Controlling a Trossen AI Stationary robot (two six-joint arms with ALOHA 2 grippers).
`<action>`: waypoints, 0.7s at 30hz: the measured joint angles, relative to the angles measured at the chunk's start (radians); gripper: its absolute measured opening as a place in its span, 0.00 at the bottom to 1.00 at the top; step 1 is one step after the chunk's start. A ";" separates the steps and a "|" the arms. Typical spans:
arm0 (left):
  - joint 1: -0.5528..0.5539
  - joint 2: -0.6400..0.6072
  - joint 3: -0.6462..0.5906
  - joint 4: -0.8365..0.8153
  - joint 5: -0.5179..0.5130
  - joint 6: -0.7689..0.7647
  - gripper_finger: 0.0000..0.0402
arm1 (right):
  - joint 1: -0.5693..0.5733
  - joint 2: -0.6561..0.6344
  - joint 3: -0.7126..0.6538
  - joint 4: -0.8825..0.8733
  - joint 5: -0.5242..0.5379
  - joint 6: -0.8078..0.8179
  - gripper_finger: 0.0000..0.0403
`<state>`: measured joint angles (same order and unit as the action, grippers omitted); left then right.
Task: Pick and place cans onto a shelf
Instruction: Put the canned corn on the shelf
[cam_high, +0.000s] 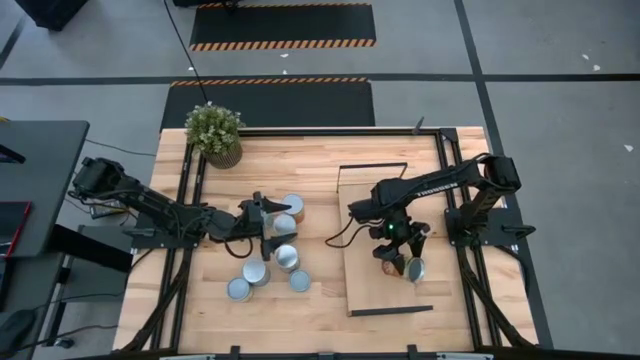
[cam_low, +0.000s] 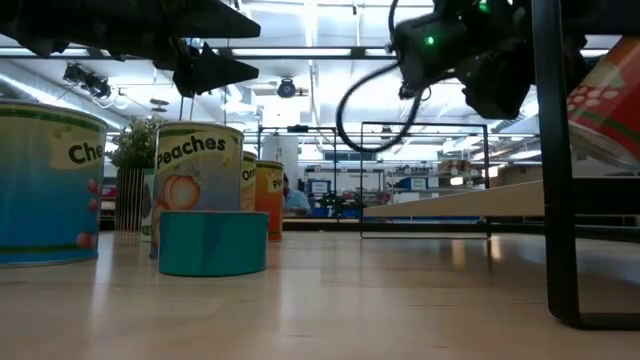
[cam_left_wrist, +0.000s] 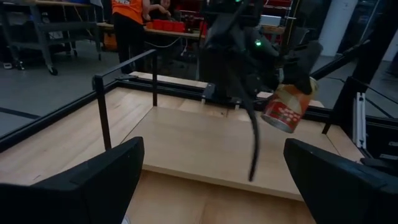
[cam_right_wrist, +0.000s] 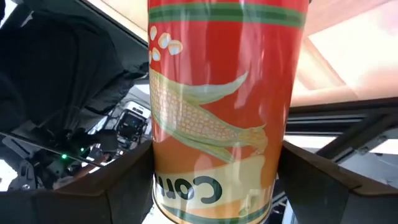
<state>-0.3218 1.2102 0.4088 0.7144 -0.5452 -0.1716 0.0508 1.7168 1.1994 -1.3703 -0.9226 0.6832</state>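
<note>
Several cans (cam_high: 286, 257) stand upright in a cluster left of centre on the table; the low view shows a Peaches can (cam_low: 200, 170) and a low teal tin (cam_low: 213, 243) among them. My left gripper (cam_high: 265, 215) hovers open and level above the cluster, touching nothing. The shelf (cam_high: 370, 290), a light-wood board with black end frames, lies right of centre. My right gripper (cam_high: 400, 262) is above it, shut on a red corn can (cam_left_wrist: 287, 106). My right gripper pinches the corn can's curved side wall (cam_right_wrist: 186, 180) between its two fingers (cam_right_wrist: 118, 186), one on each side. The fingers slant down from the far side. The can is tilted and held clear above the shelf board (cam_left_wrist: 205, 143).
A potted green plant (cam_high: 214, 133) stands at the table's far left corner. Black rails (cam_high: 455, 200) run along the table's sides. The shelf's black end frame (cam_low: 560, 200) rises at the near end. People stand in the room beyond the table (cam_left_wrist: 127, 18).
</note>
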 joint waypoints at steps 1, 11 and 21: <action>0.000 0.000 0.000 0.000 0.000 0.000 0.98 | 0.005 0.000 0.006 0.009 0.001 0.010 0.79; -0.009 0.000 0.000 0.003 0.001 -0.005 0.98 | -0.012 0.000 0.010 0.023 -0.072 0.111 0.79; -0.030 0.000 0.000 0.002 0.002 0.000 0.98 | -0.041 0.001 -0.065 0.201 -0.176 0.277 0.79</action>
<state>-0.3518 1.2102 0.4088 0.7162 -0.5433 -0.1711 0.0093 1.7176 1.1339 -1.1694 -1.0984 0.9597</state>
